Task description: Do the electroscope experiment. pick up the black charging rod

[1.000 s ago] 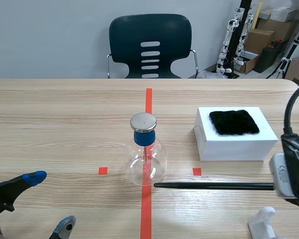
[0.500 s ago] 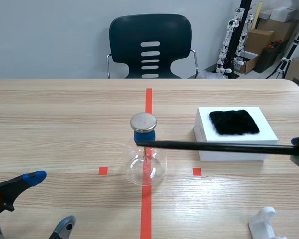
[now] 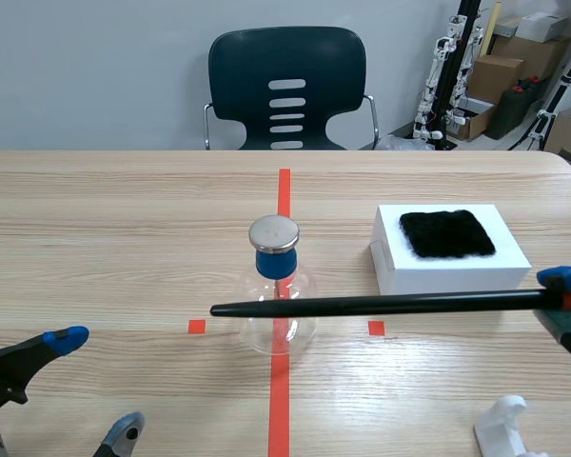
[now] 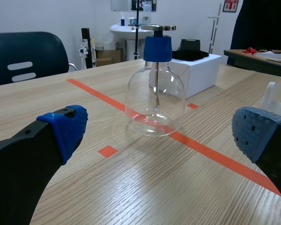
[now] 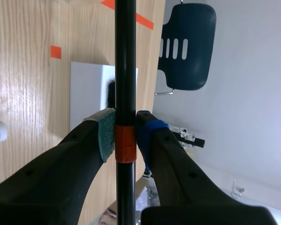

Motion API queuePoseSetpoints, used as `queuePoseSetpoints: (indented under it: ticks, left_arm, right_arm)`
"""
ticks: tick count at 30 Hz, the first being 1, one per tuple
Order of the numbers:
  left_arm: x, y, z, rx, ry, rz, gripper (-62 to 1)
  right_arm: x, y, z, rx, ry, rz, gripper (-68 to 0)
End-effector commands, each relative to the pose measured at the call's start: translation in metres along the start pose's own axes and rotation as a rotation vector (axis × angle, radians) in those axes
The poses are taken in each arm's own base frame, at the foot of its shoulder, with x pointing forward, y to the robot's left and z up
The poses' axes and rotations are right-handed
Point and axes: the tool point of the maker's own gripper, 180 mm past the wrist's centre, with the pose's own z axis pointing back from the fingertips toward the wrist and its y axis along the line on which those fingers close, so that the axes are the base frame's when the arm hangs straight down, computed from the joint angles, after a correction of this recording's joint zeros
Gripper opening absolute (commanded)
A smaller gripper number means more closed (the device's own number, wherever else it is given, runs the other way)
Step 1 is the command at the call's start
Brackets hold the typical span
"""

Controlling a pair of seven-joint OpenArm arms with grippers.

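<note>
The black charging rod [image 3: 381, 305] hangs level above the table, running from the right edge across to the left of the flask. My right gripper [image 3: 563, 290] is shut on its right end, at an orange-red band [image 5: 125, 144] between the pads. The electroscope [image 3: 277, 286], a clear glass flask with a blue stopper and a metal disc on top, stands on the centre tape line behind the rod; it also shows ahead of my left gripper [image 4: 159, 136], which is open and low at the near left [image 3: 86, 381].
A white box [image 3: 447, 257] with a black fur pad [image 3: 447, 233] on top stands right of the flask. A white plastic stand [image 3: 504, 427] sits at the near right. A dark chair [image 3: 287, 88] is behind the table's far edge.
The rod was lifted off the table, swung up near the flask's stopper, and has now risen further and shifted left, its tip past the flask. The left arm stayed still.
</note>
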Motion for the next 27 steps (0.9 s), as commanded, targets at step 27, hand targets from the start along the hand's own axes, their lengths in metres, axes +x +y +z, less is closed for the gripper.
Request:
queuePoseSetpoints:
  ticks: [27]
  left_arm:
    - [0.006, 0.001, -0.004, 0.001, -0.035, -0.002, 1.4]
  right_arm:
    - [0.007, -0.006, 0.025, -0.059, -0.055, -0.074, -66.0]
